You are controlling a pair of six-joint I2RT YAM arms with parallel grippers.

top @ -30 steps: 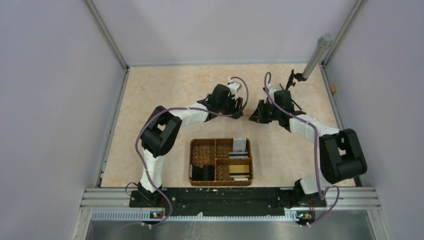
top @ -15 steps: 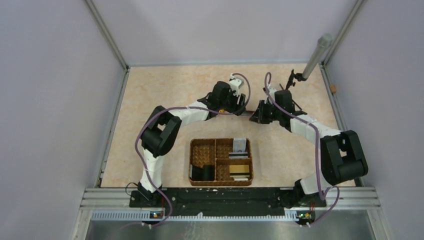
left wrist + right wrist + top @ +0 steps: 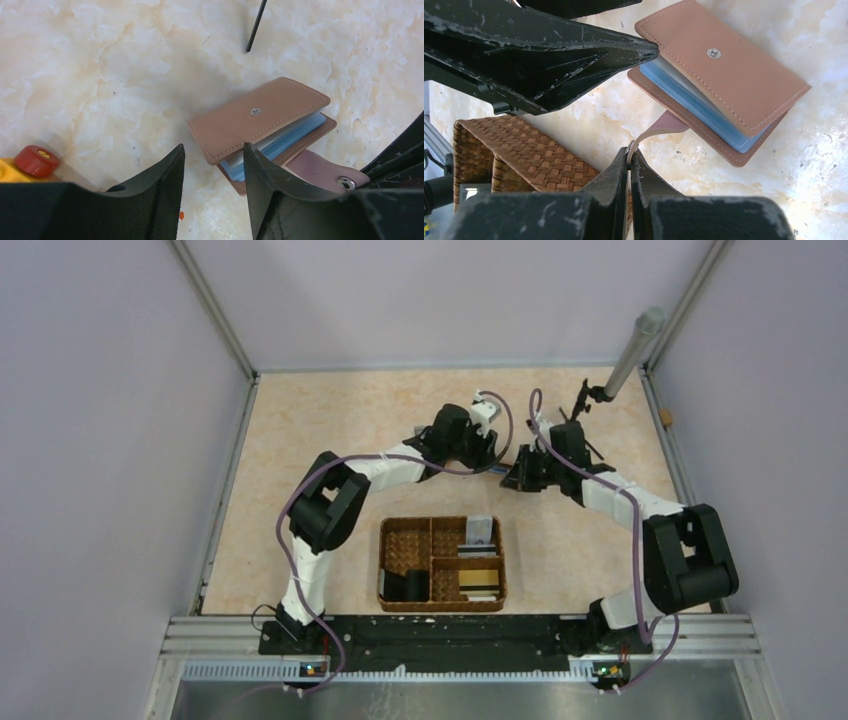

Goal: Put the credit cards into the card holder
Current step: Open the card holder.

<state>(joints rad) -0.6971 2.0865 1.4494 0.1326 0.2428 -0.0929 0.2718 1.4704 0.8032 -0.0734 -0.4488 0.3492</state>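
Observation:
The brown card holder [image 3: 260, 120] is held above the table, its top cover slightly lifted with the light blue inside showing. It also shows in the right wrist view [image 3: 729, 75]. My right gripper [image 3: 630, 152] is shut on its strap tab [image 3: 659, 127] and holds the tab up. My left gripper [image 3: 214, 152] is open, with one fingertip [image 3: 651, 48] at the cover's edge against the blue pockets. In the top view both grippers, left [image 3: 492, 453] and right [image 3: 512, 478], meet over the holder and hide it. A grey card [image 3: 480, 532] and a gold card [image 3: 478, 580] sit in the woven basket [image 3: 405, 540].
The woven basket also holds black blocks [image 3: 405, 586] in its front left part; its corner shows in the right wrist view [image 3: 524, 150]. A grey pole [image 3: 635, 350] with a black clamp stands at the back right; a thin black rod [image 3: 256, 25] rests behind the holder.
My left gripper has moved slightly right at the card holder beside the right gripper. The right gripper has stayed nearly still, holding the strap.

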